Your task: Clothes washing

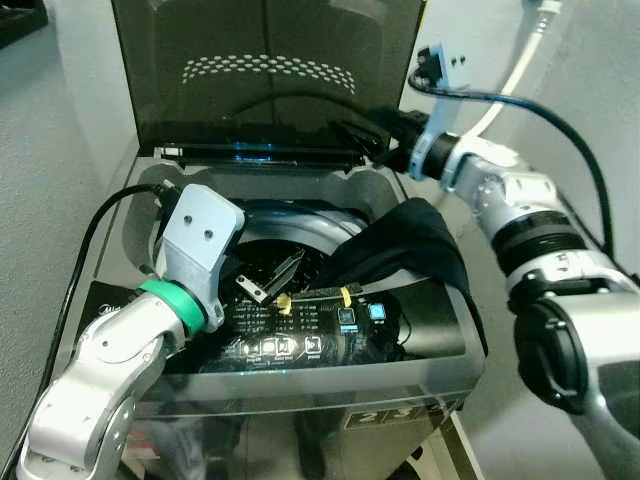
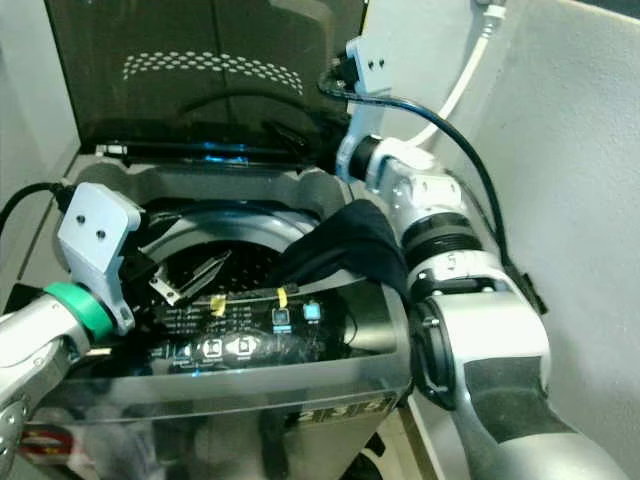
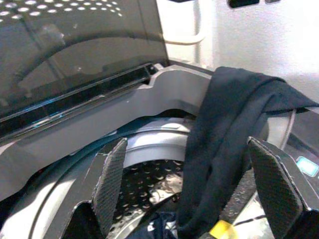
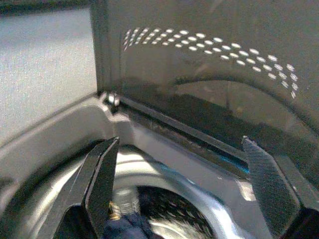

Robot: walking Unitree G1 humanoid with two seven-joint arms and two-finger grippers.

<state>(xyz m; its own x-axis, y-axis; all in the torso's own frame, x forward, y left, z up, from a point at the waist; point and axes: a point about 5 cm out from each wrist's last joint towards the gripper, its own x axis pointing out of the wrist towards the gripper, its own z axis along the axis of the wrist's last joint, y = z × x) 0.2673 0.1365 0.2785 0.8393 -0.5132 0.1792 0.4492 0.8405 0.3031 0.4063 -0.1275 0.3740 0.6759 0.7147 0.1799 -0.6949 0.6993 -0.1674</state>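
Left gripper (image 1: 272, 282) spread wide, empty, poised inside the washing machine (image 1: 420, 375) mouth above the drum (image 3: 149, 184). Right gripper (image 1: 362, 138) also parted, holding nothing, up by the raised lid (image 1: 265, 75). Dark garment (image 1: 415, 245) draped over the right rim, running from the drum out over the edge. Control panel (image 1: 310, 325) writing too small to read

Your way into the drum (image 1: 270, 255) is open on its left; the dark garment (image 1: 405, 245) blocks the right rim, the raised lid (image 1: 265, 70) walls the back.
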